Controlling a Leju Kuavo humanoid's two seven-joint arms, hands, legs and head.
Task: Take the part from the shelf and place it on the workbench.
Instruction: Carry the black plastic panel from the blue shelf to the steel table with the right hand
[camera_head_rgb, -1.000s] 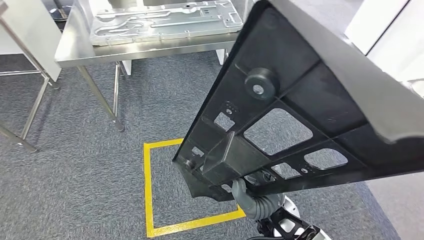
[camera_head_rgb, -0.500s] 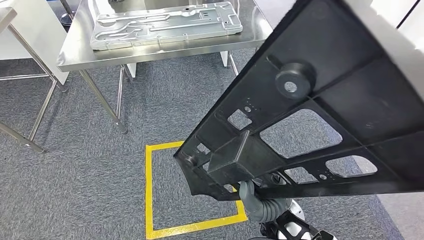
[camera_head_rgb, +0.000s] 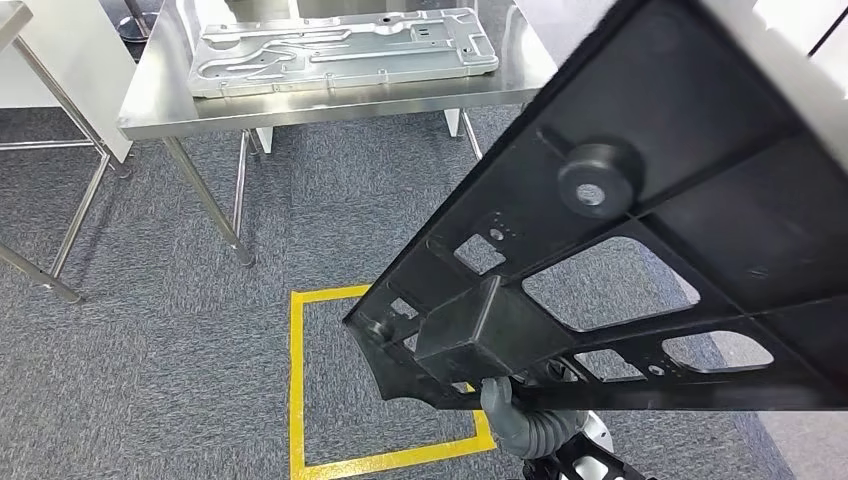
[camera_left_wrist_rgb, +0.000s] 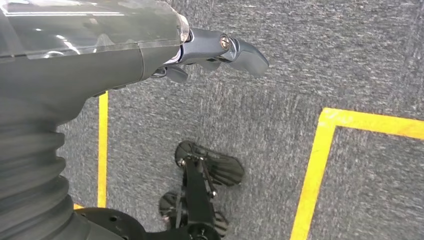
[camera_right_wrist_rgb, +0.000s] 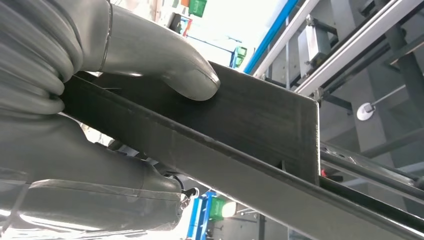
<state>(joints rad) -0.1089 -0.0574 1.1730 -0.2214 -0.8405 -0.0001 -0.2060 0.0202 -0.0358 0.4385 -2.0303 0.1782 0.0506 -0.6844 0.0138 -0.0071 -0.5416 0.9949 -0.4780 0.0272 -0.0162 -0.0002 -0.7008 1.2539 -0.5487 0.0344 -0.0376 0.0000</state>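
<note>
Right hand (camera_right_wrist_rgb: 75, 85) clamped on one edge of the black part (camera_head_rgb: 640, 250), thumb pressed on its flat face, gripped low near one end. Left hand (camera_left_wrist_rgb: 215, 50) hanging over the carpet, holding nothing, fingers loosely apart. Part carried tilted and high, reaching up across the head view, well apart from the steel counter (camera_head_rgb: 330, 100). Long overhang from a one-handed edge hold: likely to twist or slip. Could also strike the metal plate (camera_head_rgb: 340, 50) lying on that counter when lowered.

A matte black part (camera_head_rgb: 640, 250) with cutouts. Grey speckled carpet (camera_head_rgb: 150, 350) marked with a yellow taped square (camera_head_rgb: 296, 400). A shiny silver steel desk (camera_head_rgb: 330, 100) carries a silver-grey embossed metal panel (camera_head_rgb: 340, 45). Grey right hand (camera_right_wrist_rgb: 150, 55).
</note>
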